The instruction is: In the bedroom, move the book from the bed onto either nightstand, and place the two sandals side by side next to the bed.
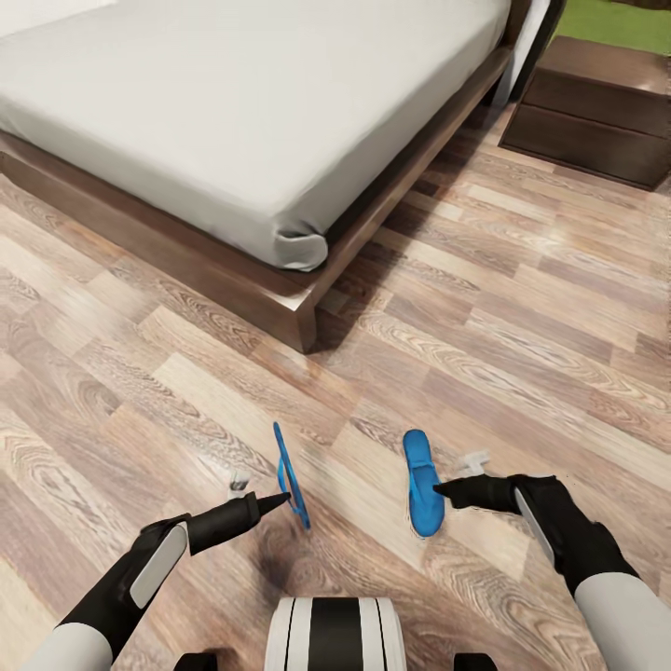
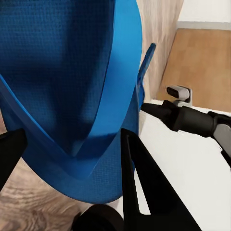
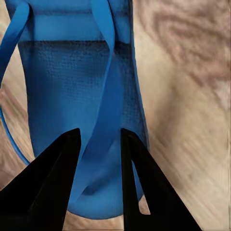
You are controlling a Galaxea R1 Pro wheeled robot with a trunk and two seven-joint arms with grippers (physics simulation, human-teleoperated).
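While both arms reached low over the plank floor (image 1: 522, 308), this was how the bedroom scene stood.

Left gripper (image 1: 270, 504): its fingers were closed on the strap end of the left sandal (image 1: 291, 475), which was tipped up on its edge so that the head view caught it only as a thin blue sliver; in the left wrist view the sole (image 2: 72, 86) crowded the frame, with one dark finger (image 2: 137, 187) pressed against it.

Right gripper (image 1: 445, 487): its tips met the side of the right sandal (image 1: 423, 485), which faced up flat; in the right wrist view the two fingers (image 3: 53, 183) stood either side of a blue strap (image 3: 108, 115), but whether they pinched it could not be told.

Sandals: well apart from each other, close before the robot's base (image 1: 335, 634), off the bed's foot corner.

Bed (image 1: 233, 112): cut off at the top and left edges; the visible grey mattress was bare.

Nightstand (image 1: 596, 102): partly cropped at upper right, near the bed's far side.

Book: not made out.
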